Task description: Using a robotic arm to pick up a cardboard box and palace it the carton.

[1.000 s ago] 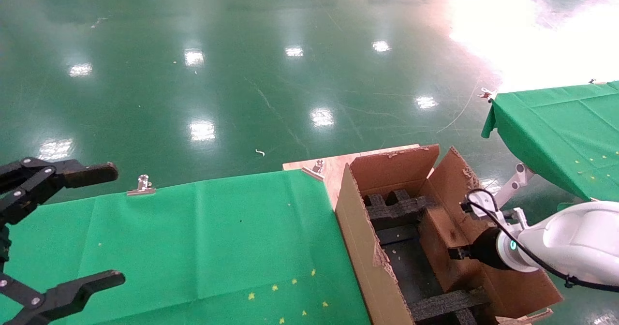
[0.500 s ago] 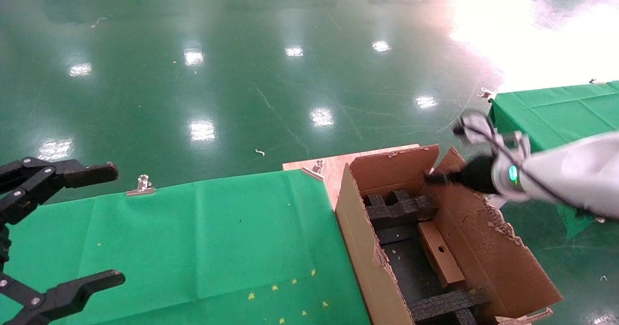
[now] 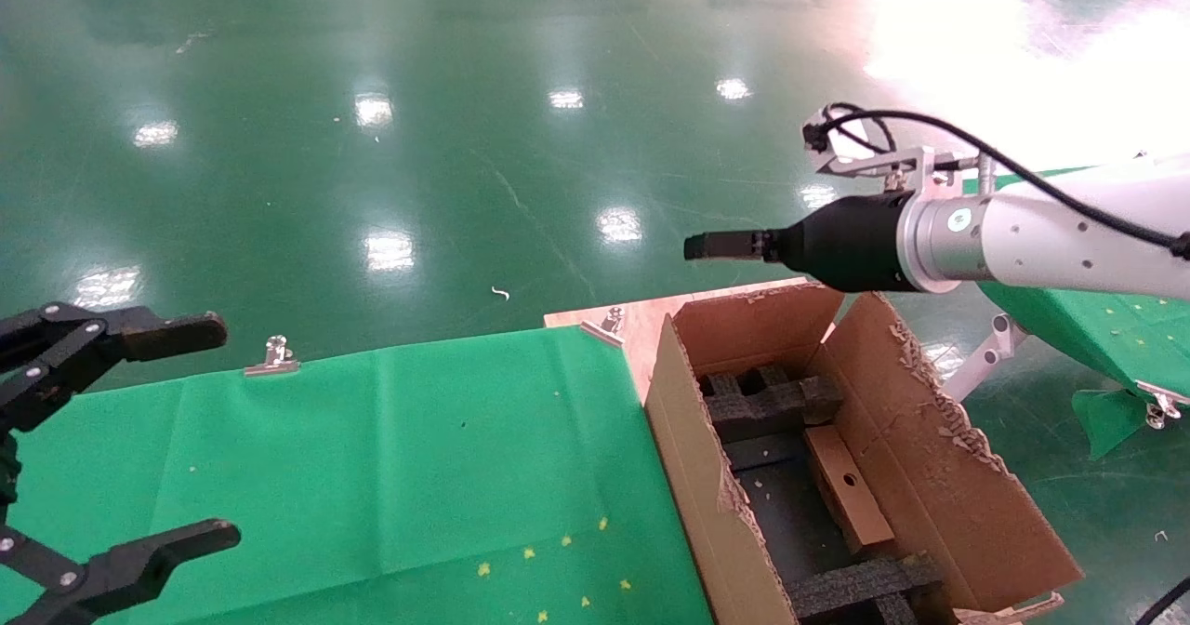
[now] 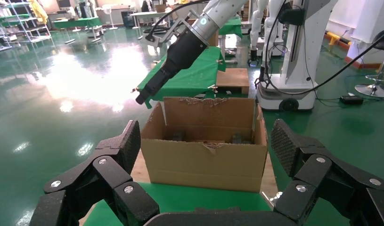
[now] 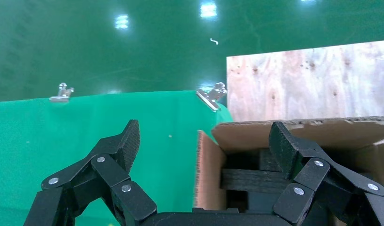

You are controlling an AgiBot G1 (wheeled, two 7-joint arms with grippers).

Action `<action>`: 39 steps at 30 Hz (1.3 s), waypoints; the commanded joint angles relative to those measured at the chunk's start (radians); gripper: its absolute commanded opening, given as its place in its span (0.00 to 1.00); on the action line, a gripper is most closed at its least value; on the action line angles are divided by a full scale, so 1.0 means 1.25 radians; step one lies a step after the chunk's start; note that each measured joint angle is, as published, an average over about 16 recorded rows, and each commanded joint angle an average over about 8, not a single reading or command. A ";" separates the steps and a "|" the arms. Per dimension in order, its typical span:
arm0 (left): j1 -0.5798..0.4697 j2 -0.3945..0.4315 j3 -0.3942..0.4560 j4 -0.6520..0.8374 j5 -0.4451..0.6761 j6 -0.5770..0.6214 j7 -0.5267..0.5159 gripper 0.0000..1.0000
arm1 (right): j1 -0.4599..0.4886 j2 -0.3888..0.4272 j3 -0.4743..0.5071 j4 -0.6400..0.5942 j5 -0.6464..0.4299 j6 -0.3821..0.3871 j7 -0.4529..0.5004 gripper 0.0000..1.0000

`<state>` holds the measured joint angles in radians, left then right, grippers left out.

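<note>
Small flat brown cardboard box with a round hole (image 3: 847, 500) lies inside the large brown corrugated carton with ragged flaps (image 3: 693, 476), leaning along the right-hand inner wall, between the black foam inserts (image 3: 768, 400). Its lower end is in plain view just short of the near foam piece. Not visible in either wrist view; left wrist view shows only the carton's outer wall (image 4: 206, 162) and torn rim.

Right end effector (image 3: 718, 246) on the white glossy arm with black wrist (image 3: 1023, 239): seen end-on in head view, fingers merge into one dark stub. Right wrist view shows it released (image 5: 204, 141), fingers spread wide, nothing between them, above the carton's far-left corner and the green-clothed bench (image 5: 86, 122).

Left end effector (image 3: 112, 439) parked at the bench's left edge, released, partly cut off.

Since half a second ago: right arm has risen from the carton's far rim to well above it. Box unmoved.
</note>
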<state>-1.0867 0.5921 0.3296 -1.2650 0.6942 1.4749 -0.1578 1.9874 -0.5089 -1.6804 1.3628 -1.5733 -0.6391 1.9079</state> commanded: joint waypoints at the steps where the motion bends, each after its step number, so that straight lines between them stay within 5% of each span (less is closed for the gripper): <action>1: 0.000 0.000 0.000 0.000 0.000 0.000 0.000 1.00 | 0.006 0.000 0.005 0.000 0.024 -0.005 -0.008 1.00; 9: 0.000 0.000 0.000 0.000 0.000 0.000 0.000 1.00 | -0.040 -0.005 0.066 -0.004 0.048 -0.044 -0.080 1.00; 39: 0.000 0.000 0.001 0.000 0.000 0.000 0.000 1.00 | -0.405 -0.045 0.624 -0.035 0.380 -0.383 -0.767 1.00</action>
<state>-1.0869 0.5917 0.3302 -1.2646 0.6936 1.4747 -0.1575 1.4804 -0.5658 -0.8995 1.3189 -1.0983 -1.1186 0.9492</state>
